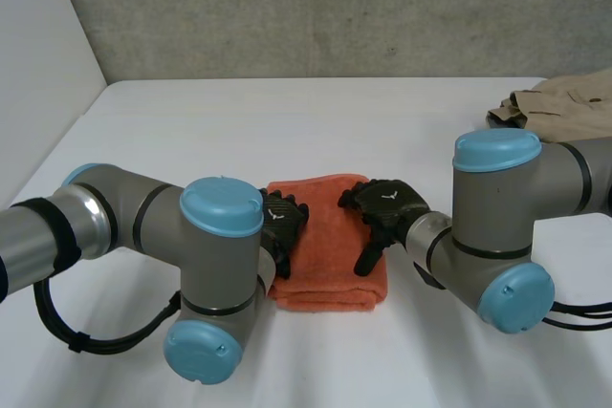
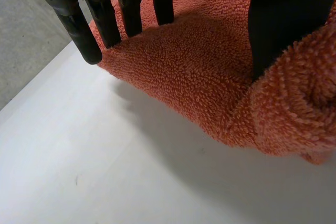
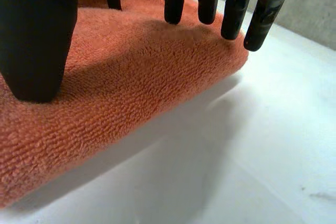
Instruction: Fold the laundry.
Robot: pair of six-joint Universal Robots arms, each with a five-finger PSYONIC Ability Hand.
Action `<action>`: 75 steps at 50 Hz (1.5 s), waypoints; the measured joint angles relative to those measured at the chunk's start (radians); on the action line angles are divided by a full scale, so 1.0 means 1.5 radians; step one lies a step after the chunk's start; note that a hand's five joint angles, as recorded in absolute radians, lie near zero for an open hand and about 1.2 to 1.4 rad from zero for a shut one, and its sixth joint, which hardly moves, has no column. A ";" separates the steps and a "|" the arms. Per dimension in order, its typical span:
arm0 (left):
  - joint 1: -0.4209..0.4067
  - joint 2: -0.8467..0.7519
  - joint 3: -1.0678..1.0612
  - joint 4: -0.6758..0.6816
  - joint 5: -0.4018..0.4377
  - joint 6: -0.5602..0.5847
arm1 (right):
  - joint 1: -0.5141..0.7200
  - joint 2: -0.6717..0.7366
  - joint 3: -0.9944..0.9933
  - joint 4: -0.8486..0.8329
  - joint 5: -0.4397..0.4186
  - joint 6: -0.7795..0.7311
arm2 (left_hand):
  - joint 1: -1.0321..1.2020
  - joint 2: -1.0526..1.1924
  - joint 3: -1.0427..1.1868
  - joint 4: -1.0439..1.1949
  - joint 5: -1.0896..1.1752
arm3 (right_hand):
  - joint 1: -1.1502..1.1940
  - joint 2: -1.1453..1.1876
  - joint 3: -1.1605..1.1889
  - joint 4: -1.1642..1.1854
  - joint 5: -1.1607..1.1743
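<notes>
Head view: the folded orange towel (image 1: 330,228) lies on the table (image 1: 287,121), with the left hand (image 1: 284,220) and right hand (image 1: 387,205) on its 2 side edges, likely flattening the fold. Left wrist view: fingers (image 2: 105,19) straight, pressing, gripping nothing. Right wrist view: likewise straight fingers (image 3: 231,14), nothing clasped.

1. Orange towel (image 1: 330,260): folded, flat on white table (image 1: 287,131), btwn the two hands.
2. Left hand (image 1: 284,220): on towel's edge nearest its own arm.
3. Right hand (image 1: 385,203): on towel's opposite side, fingers down on cloth.
4. Beige garment (image 1: 564,107): crumpled, well beyond right hand, at table's far edge.
</notes>
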 measured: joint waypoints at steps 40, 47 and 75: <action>0.084 0.283 -0.029 -0.065 0.271 -0.073 | 0.130 -0.077 0.281 -0.342 0.114 -0.077 | -0.023 -0.046 -0.049 -0.052 -0.053 | 0.000 0.000 0.000 0.000 -0.003; 0.081 0.282 -0.030 -0.064 0.271 -0.074 | 0.130 -0.037 0.247 -0.368 0.115 -0.118 | -0.023 -0.046 -0.049 -0.051 -0.053 | 0.000 0.000 0.000 0.000 -0.006; 0.081 0.282 -0.032 -0.065 0.273 -0.074 | 0.127 0.097 0.015 -0.328 0.086 -0.140 | -0.023 -0.046 -0.049 -0.052 -0.053 | 0.420 0.528 0.526 0.507 0.432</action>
